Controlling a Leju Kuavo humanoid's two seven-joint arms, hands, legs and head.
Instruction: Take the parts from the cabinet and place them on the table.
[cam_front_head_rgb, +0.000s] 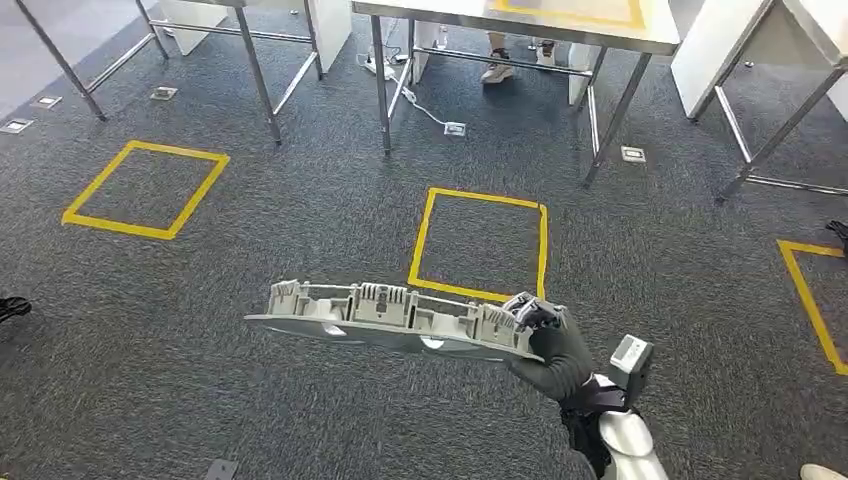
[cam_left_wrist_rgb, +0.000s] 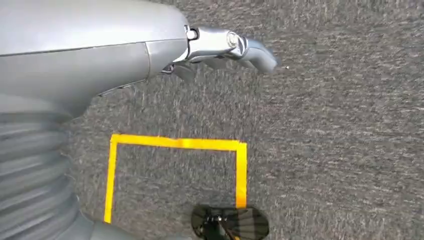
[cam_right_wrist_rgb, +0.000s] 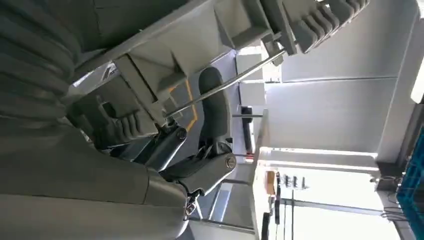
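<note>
Gripped only at its three-o'clock end by the right hand (cam_front_head_rgb: 553, 352), the long part (cam_front_head_rgb: 390, 318) could sag and slip free.

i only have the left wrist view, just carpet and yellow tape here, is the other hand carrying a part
Observer: Yes. In the head view the right hand grips a long grey plastic part by one end.
Operator: is it level or drooping
Observer: Roughly level, held out over the carpet toward the robot's left, ribbed side up.
Operator: any table ahead
Observer: Metal-legged tables stand at the far side of the carpet, beyond a yellow tape square on the floor.
Operator: is my left hand holding anything
Observer: No, the left hand hangs above the carpet with nothing in it.
</note>
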